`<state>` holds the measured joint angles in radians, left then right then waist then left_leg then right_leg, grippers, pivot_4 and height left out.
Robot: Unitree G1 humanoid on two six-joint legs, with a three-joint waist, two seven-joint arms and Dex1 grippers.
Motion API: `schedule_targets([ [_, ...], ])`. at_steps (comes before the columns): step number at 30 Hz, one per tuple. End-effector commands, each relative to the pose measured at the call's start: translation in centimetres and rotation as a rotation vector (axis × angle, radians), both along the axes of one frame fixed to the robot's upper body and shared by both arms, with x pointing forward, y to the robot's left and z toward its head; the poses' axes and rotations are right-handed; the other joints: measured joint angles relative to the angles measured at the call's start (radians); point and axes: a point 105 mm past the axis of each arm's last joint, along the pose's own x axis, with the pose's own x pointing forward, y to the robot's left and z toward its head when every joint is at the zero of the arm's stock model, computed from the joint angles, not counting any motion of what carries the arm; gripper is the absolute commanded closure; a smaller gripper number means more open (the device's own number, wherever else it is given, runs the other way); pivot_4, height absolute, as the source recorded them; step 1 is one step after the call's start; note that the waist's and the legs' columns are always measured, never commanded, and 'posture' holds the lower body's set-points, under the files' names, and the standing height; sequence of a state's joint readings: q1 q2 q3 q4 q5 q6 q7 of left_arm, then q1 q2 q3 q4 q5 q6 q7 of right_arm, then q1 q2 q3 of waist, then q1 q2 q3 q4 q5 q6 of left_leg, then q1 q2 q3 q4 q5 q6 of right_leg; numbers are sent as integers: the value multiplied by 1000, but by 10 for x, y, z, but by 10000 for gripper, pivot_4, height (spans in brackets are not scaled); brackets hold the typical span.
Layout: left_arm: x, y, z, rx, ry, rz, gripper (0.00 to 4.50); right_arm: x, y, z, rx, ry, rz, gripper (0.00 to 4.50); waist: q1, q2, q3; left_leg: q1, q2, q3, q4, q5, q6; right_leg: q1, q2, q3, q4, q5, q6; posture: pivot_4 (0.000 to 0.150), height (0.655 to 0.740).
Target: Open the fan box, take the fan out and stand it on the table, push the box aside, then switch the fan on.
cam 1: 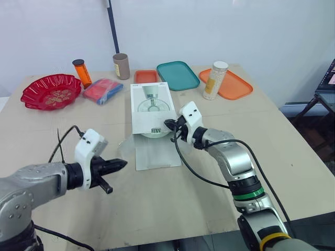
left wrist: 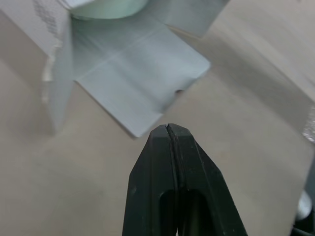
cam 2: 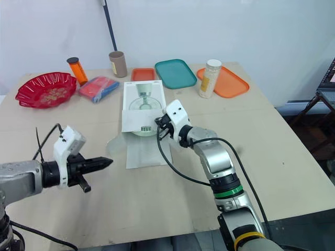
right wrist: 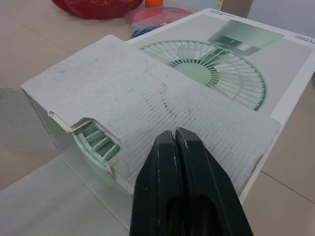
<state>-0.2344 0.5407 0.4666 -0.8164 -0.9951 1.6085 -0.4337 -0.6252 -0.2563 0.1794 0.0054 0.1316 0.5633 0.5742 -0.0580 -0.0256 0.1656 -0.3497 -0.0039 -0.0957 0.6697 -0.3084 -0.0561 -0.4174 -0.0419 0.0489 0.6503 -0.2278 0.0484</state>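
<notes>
Right wrist view, right jaws closed at fan box (right wrist: 162, 108) end, fan (right wrist: 94, 141) inside

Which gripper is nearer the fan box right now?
Right. The right gripper is at the open near end of the fan box; the left gripper hovers over the table, apart from the box.
</notes>
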Motion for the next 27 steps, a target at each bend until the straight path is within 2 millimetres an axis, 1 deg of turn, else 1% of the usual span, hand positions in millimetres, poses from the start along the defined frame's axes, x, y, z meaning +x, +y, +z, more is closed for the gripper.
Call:
schedule_targets([
  [1, -8, -2, 4, 18, -35, 5, 45000, -2, -2, -20, -28, 69, -8, 44405, 0, -1, 0, 0, 0, 0, 0, 0, 0, 0, 0, 0, 0, 0, 0, 1500, 7400],
  [5, -7, 9, 4, 51, -33, 75, 45000, -2, -2, -21, -28, 73, -5, 44405, 1, -1, -1, 0, 0, 0, 0, 0, 0, 0, 0, 0, 0, 0, 0, 1500, 7400],
  [9, -12, 6, 0, 54, -14, 70, 45000, -2, -2, -22, -28, 77, -3, 44405, 2, -1, -1, 0, 0, 0, 0, 0, 0, 0, 0, 0, 0, 0, 0, 1500, 7400],
  [11, -10, 4, -4, 59, -14, 96, 45000, -3, -1, -22, -31, 77, 0, 44405, 4, -1, -1, 0, 0, 0, 0, 0, 0, 0, 0, 0, 0, 0, 0, 1500, 7400],
  [16, -1, -18, -7, -52, -20, 146, 45000, -2, -1, -22, -32, 72, 1, 44405, 10, -1, -3, 1, 0, 0, 0, 0, 0, 1, 0, 0, -1, 0, 0, 1500, 7400],
  [18, 6, -25, -9, -88, -29, 198, 45000, -2, -1, -22, -33, 71, -1, 44405, 10, -2, -4, 2, 0, 0, 0, 0, 0, 2, 0, 0, -1, 0, 0, 1500, 7400],
  [22, 18, -35, -3, -181, -64, 257, 45000, -3, -1, -21, -33, 68, 1, 44405, 11, -2, -4, 3, 0, 0, -1, 0, -1, 3, 0, 0, -2, 0, 0, 1500, 7400],
  [23, 19, -38, -3, -228, -59, 272, 45000, -3, -1, -21, -34, 68, 1, 44405, 11, -2, -4, 4, 0, 1, -1, 0, -1, 4, 0, 0, -2, 0, 0, 1500, 7400],
  [27, 21, -38, 2, -345, -69, 323, 45000, -3, -1, -20, -33, 66, 1, 44405, 11, -2, -5, 8, 0, 0, -2, 0, -1, 9, 0, 0, -5, 0, 0, 1500, 7400],
])
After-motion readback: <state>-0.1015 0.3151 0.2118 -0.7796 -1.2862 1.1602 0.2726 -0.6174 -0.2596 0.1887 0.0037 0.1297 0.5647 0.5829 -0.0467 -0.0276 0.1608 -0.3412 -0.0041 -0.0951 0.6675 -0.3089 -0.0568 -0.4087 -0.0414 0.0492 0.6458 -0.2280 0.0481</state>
